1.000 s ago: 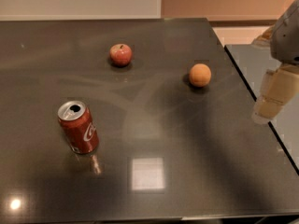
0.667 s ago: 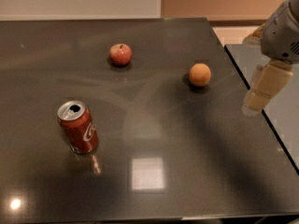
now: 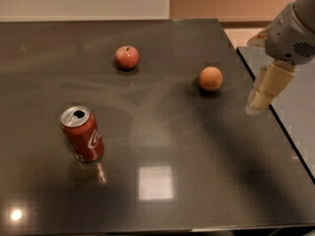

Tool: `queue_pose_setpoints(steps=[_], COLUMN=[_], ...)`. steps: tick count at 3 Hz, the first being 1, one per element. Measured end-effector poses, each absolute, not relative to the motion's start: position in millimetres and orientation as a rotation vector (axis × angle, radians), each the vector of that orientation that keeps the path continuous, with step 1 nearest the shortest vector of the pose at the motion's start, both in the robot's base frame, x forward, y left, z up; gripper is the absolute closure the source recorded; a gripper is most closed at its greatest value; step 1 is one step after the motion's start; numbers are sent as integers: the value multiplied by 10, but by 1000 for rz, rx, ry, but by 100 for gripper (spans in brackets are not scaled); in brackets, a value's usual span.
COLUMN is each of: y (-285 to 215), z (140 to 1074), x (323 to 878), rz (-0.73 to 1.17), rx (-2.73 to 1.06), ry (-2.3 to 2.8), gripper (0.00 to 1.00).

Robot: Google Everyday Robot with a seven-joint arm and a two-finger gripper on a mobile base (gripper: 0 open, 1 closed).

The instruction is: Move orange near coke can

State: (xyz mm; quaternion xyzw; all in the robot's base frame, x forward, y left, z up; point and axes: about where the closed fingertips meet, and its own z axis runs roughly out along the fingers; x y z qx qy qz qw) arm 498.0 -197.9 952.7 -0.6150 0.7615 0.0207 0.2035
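Note:
The orange (image 3: 210, 78) sits on the dark table (image 3: 162, 132) at the right of middle. The coke can (image 3: 82, 134) stands upright at the front left, its silver top with the open pull-tab facing up. My gripper (image 3: 258, 103) hangs from the arm at the right edge, above the table, to the right of the orange and a little nearer the front. It holds nothing that I can see.
A red apple (image 3: 127, 57) with a stem lies at the back, left of the orange. The table's right edge (image 3: 275, 117) runs diagonally under the gripper. A bright light reflection (image 3: 155, 183) shows on the front of the table.
My gripper has moved left, from beyond the table's right edge to over the table, closer to the orange. The orange, can and apple have not moved.

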Motion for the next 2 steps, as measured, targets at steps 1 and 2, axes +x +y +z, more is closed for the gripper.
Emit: queue_pose_setpoints(steps=[1,2], y=[-1907,-1854], z=[9369,9155], x=[5498,5919], rz=[123,185], rx=[-1649,-1608], ry=[2113,2119], gripper=[0,0])
